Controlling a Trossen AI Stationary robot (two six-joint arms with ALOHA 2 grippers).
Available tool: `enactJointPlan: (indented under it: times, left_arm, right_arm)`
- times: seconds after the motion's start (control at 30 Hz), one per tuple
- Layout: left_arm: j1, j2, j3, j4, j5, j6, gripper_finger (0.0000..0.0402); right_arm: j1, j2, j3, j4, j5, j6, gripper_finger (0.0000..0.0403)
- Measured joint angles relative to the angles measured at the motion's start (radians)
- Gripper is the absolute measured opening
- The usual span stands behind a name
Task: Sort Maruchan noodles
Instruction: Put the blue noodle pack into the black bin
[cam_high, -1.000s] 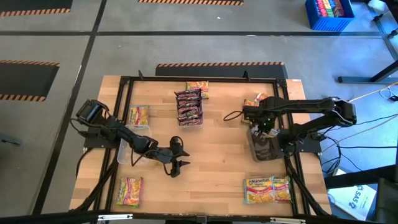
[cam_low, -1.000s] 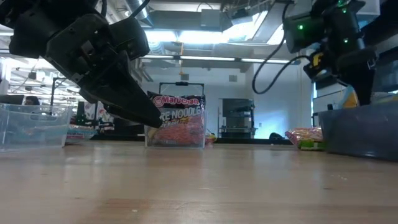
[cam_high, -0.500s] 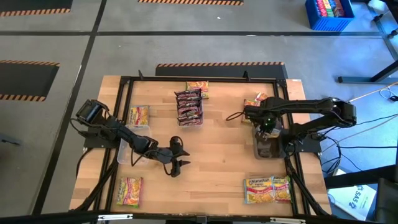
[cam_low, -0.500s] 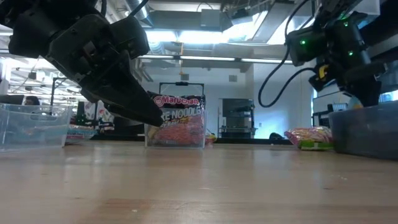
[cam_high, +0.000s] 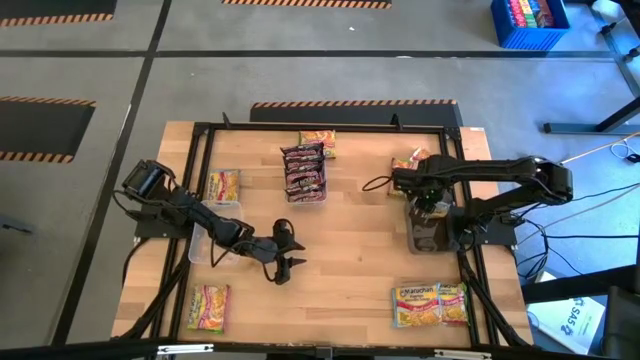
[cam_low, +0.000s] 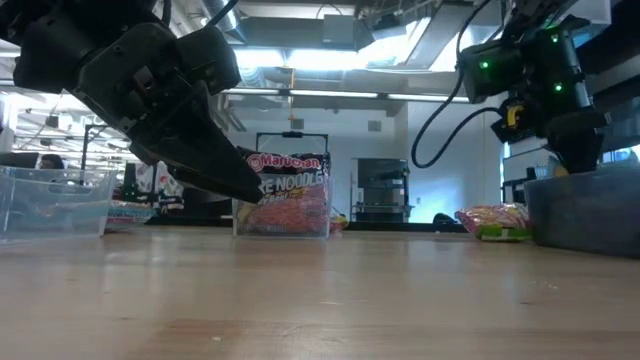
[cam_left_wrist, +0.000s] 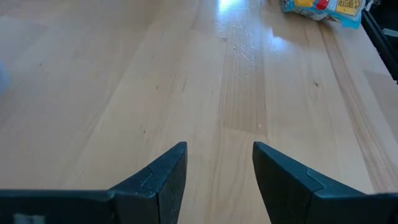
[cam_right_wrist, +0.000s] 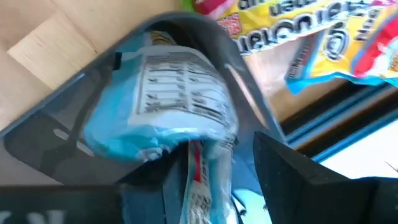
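Observation:
My right gripper (cam_high: 428, 205) points down into a clear bin (cam_high: 428, 238) at the table's right and stands open. A light blue noodle packet (cam_right_wrist: 168, 106) lies tilted in that bin (cam_right_wrist: 74, 93), label side showing. Its crimped end (cam_right_wrist: 198, 168) rises between my fingers, close beside one of them (cam_right_wrist: 174, 186). My left gripper (cam_high: 283, 268) hovers open over bare wood at the middle near side, with nothing between its fingers (cam_left_wrist: 217, 174). Maroon packets (cam_high: 304, 172) stand on edge in a clear bin at the far middle (cam_low: 290, 195). My right gripper has the light blue packet's crimped end (cam_right_wrist: 198, 168) standing in the gap beside one finger; whether that finger touches it I cannot tell. The packet rests in the bin.
Loose yellow packets lie at the far middle (cam_high: 318, 142), far left (cam_high: 222, 185), near left (cam_high: 208, 306), far right (cam_high: 410, 160) and near right (cam_high: 430, 304). A second clear bin (cam_high: 200, 245) sits at the left, beside my left arm. A dark frame borders the table.
My right gripper has tipped a little over the right bin and sits slightly lower against it in the low view. The bit of packet that showed under the gripper a second ago no longer shows above the bin's rim.

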Motion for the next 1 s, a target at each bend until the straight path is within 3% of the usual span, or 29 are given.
enactJointPlan:
  times: [0.13,0.33,0.47,0.77,1.0]
  left_arm:
    - [0.000,0.000,0.000,0.000,0.000,0.000,0.0176]
    - [0.000,0.000,0.000,0.000,0.000,0.000,0.0176]
    - [0.000,0.000,0.000,0.000,0.000,0.000,0.0176]
    - [0.006,0.000,0.000,0.000,-0.018,-0.007,0.0176]
    - [0.007,0.000,0.000,0.000,-0.046,-0.010,0.0193]
  right_arm:
    - [0.000,0.000,0.041,-0.025,0.015,0.001,0.0169]
    - [0.000,0.000,0.046,-0.013,0.120,0.000,0.0166]
    - [0.000,0.000,0.046,0.034,0.121,0.002,0.0176]
    - [0.000,0.000,0.051,-0.006,0.146,0.004,0.0242]
    - [0.002,-0.008,0.132,-0.032,0.097,0.024,0.0240]
